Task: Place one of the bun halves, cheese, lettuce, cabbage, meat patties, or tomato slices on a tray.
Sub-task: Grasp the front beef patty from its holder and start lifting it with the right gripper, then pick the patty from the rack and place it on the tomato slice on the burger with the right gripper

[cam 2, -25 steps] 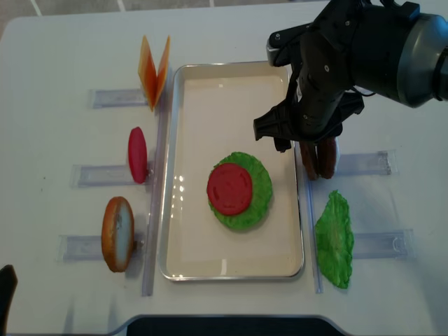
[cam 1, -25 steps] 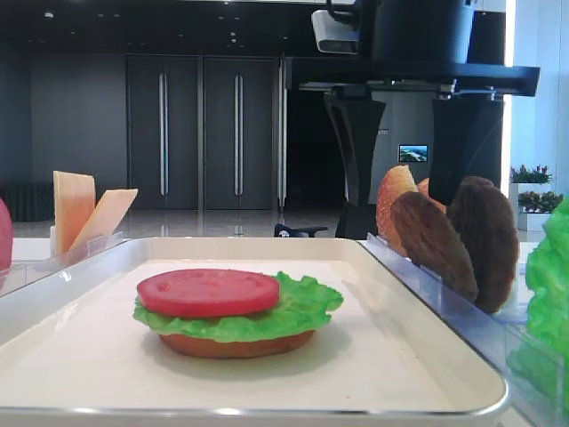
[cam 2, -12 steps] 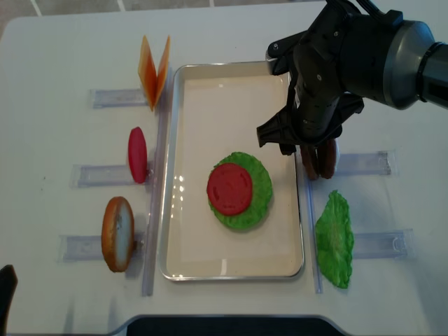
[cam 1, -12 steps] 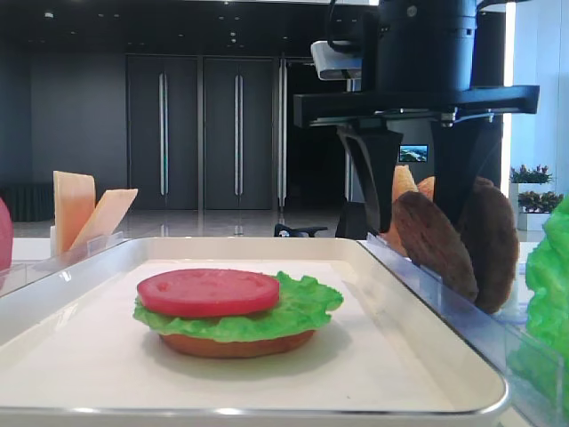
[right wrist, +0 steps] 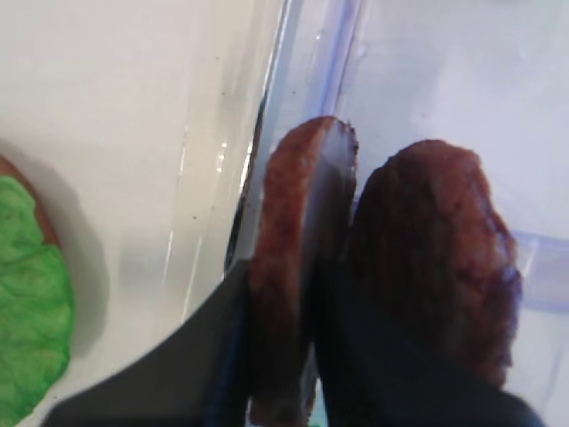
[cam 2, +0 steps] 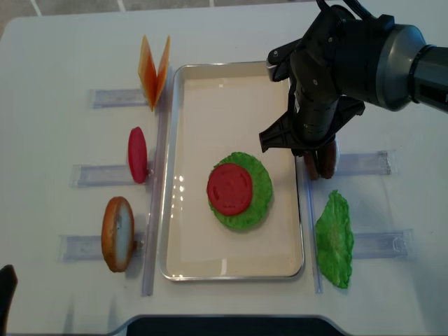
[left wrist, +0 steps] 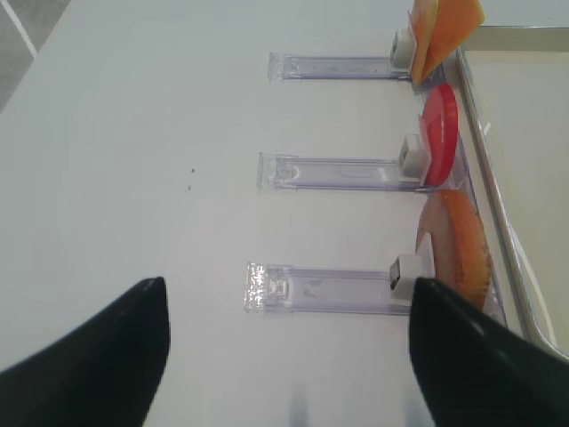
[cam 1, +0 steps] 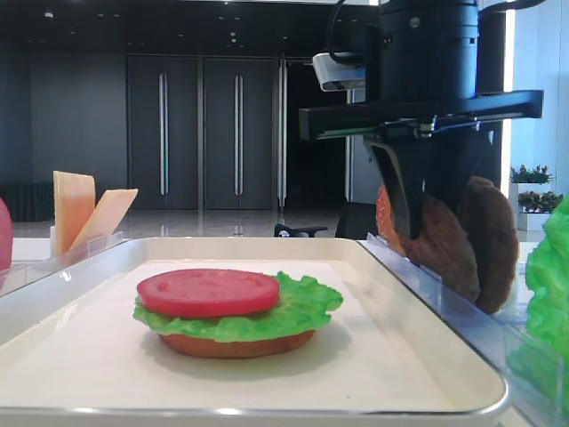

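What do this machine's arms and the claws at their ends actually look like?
The right arm is a thick, rounded body in glossy dark grey to black, with a black cable looping above it. A small pale grey camera box sits on its wrist. Its right gripper has a flat black crossbar with two tapering black jaws below. The left gripper shows only two matte black, blunt tips.

Stacked food in the tray, spare pieces in racks on both sides

In the wide cream-white tray (cam 2: 183, 168) a flat red tomato disc (cam 2: 229, 188) lies on a frilly green lettuce leaf (cam 2: 260, 197), which lies on a reddish-brown bun base (cam 1: 236, 344). Left of the tray, clear plastic racks (cam 2: 98, 174) hold upright pale orange cheese slices (cam 2: 153, 70) at the far end, a second red tomato slice (cam 2: 137, 155) in the middle and a golden domed bun half (cam 2: 117, 233) nearest. Right of the tray stand two dark brown meat patties (right wrist: 418, 267) side by side, the black right gripper (right wrist: 283, 351) straddling the one nearer the tray; another green lettuce leaf (cam 2: 334, 240) stands nearer.
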`<state>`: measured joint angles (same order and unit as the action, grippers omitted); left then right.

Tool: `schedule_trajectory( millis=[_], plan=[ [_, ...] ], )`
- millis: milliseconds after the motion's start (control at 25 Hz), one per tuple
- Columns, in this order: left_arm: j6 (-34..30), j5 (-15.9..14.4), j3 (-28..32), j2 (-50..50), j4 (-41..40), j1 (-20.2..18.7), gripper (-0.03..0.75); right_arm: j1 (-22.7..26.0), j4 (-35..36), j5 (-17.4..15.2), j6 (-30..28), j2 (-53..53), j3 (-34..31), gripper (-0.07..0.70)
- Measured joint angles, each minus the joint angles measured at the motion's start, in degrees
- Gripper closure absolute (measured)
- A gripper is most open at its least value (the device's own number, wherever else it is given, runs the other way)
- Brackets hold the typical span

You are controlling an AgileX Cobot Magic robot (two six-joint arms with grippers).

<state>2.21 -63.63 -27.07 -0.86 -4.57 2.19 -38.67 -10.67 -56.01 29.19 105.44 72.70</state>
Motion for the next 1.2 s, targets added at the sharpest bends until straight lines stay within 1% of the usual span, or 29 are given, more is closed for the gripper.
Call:
schedule_trajectory(
  millis=[120, 400, 600, 760, 840, 920, 1040, 1080, 1120, 1200],
  plan=[
    [0.0, 0.0, 0.0, 0.0, 0.0, 0.0, 0.072, 0.0, -0.6, -0.6, 0.0, 0.0, 0.0, 0.476],
    [0.0, 0.0, 0.0, 0.0, 0.0, 0.0, 0.072, 0.0, -1.1, -1.1, 0.0, -0.9, 0.0, 0.485],
    [0.0, 0.0, 0.0, 0.0, 0.0, 0.0, 0.072, 0.0, -0.8, -1.3, 0.0, -5.9, 0.0, 0.491],
    [0.0, 0.0, 0.0, 0.0, 0.0, 0.0, 0.072, 0.0, 1.0, -1.5, 0.0, -11.0, 0.0, 0.492],
    [0.0, 0.0, 0.0, 0.0, 0.0, 0.0, 0.072, 0.0, 2.1, -2.2, -0.1, -13.4, 0.0, 0.492],
    [0.0, 0.0, 0.0, 0.0, 0.0, 0.0, 0.072, 0.0, 4.2, -3.2, -1.4, -15.6, 0.0, 0.492],
    [0.0, 0.0, 0.0, 0.0, 0.0, 0.0, 0.072, 0.0, 10.7, -3.8, -5.2, -18.6, 0.0, 0.492],
    [0.0, 0.0, 0.0, 0.0, 0.0, 0.0, 0.072, 0.0, 12.2, -3.6, -7.0, -19.4, 0.0, 0.492],
    [0.0, 0.0, 0.0, 0.0, 0.0, 0.0, 0.072, 0.0, 15.2, -3.2, -8.8, -20.2, 0.0, 0.492],
    [0.0, 0.0, 0.0, 0.0, 0.0, 0.0, 0.072, 0.0, 21.1, -1.6, -13.9, -21.0, -0.1, 0.493]
  ],
)
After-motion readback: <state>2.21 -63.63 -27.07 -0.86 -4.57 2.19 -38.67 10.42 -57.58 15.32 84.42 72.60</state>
